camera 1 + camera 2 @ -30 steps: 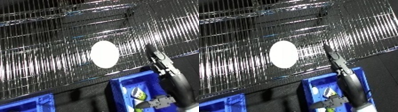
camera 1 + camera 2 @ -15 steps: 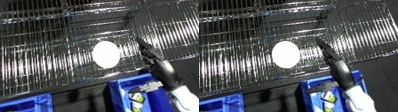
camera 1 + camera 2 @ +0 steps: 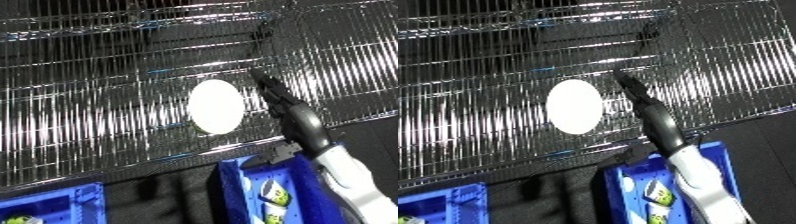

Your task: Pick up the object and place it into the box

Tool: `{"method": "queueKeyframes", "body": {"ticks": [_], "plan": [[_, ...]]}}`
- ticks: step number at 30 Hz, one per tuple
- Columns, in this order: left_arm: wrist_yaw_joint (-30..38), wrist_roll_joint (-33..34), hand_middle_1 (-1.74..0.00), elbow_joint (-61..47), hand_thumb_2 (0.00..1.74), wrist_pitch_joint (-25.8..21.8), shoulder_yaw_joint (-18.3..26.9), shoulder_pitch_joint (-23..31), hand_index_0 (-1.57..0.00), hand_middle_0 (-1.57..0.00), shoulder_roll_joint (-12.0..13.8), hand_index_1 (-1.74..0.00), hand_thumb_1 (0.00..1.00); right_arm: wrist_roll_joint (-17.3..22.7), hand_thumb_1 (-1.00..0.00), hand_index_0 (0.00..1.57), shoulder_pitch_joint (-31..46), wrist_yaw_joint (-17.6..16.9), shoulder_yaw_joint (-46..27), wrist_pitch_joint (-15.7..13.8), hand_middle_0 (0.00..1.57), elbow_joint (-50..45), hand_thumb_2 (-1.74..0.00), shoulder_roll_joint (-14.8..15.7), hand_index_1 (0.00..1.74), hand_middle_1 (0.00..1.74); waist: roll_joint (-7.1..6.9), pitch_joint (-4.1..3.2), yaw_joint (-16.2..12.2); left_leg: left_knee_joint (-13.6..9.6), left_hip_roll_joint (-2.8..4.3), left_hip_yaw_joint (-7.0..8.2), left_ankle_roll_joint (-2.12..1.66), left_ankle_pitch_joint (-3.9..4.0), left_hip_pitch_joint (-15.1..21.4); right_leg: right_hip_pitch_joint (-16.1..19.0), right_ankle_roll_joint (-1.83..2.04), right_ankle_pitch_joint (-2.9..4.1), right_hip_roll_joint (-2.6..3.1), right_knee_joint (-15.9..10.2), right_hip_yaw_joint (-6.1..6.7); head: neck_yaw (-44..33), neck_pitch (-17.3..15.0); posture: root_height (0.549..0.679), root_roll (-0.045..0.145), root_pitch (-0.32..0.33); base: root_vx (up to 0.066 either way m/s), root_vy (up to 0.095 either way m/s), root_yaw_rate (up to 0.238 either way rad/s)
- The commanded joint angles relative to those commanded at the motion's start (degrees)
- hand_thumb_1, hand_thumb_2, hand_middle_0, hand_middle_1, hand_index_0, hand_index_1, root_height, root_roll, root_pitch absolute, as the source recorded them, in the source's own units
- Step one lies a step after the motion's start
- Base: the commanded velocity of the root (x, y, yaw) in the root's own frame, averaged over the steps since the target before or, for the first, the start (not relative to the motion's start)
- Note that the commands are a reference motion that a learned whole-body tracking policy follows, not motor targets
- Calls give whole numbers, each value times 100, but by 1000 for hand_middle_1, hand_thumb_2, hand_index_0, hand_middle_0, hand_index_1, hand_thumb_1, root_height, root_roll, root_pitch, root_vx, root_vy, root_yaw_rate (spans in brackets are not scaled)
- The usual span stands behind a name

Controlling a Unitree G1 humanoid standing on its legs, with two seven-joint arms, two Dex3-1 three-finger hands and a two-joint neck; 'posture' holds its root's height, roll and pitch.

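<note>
A white oval object [image 3: 215, 106] lies on the wire shelf [image 3: 98, 115]. My right hand [image 3: 286, 107] reaches over the shelf from the lower right, fingers spread wide, one tip just right of the object's upper end, the other well below the object by the bin's rim. It holds nothing. Below the shelf's front edge sits a blue bin [image 3: 258, 192] with small items inside, partly hidden by my white forearm [image 3: 355, 187]. My left hand is out of sight.
A second blue bin [image 3: 53, 205] shows at the lower left corner. The shelf's front rim [image 3: 178, 157] runs between the bins and the object. Dark floor lies at the right below the shelf.
My right hand has stretched up and left over the shelf, from near the bin's edge to just beside the white object. The object has not moved.
</note>
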Motion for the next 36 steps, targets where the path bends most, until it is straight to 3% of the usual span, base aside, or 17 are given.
{"method": "queueKeyframes", "body": {"ticks": [12,22,29,36], "plan": [[7,-4,0,-205,0,39,-179,90,0,0,-88,0,0,5,0,0,-600,104,281,127,0,274,0,261,0,0,134,0,162,-50,-54,-40,-2,43,-40,-64,-28,-25,-56,40,-34,299,199,646,86,123,6,14,45],[21,-8,0,-320,0,47,-261,106,0,0,-132,0,0,-3,-500,785,-863,174,416,269,785,315,-870,376,870,870,205,0,225,-96,-79,-54,1,81,-25,-84,-18,-15,-103,51,-41,435,278,646,88,123,4,16,24],[20,21,0,-353,0,30,-247,145,0,0,-132,0,0,26,-850,1334,-799,122,425,290,1334,295,-1479,310,1479,1479,201,0,214,-112,-82,-45,9,84,-11,-76,-24,-20,-102,53,-32,366,395,646,87,123,-3,5,-5],[58,60,0,-340,0,-36,-160,181,0,0,-132,0,0,18,-850,1334,-437,-65,148,22,1334,-228,-1479,173,1479,1479,120,0,90,-194,-36,1,-3,91,68,-20,5,9,-53,-44,13,55,573,647,83,123,-9,-4,-67]]}}
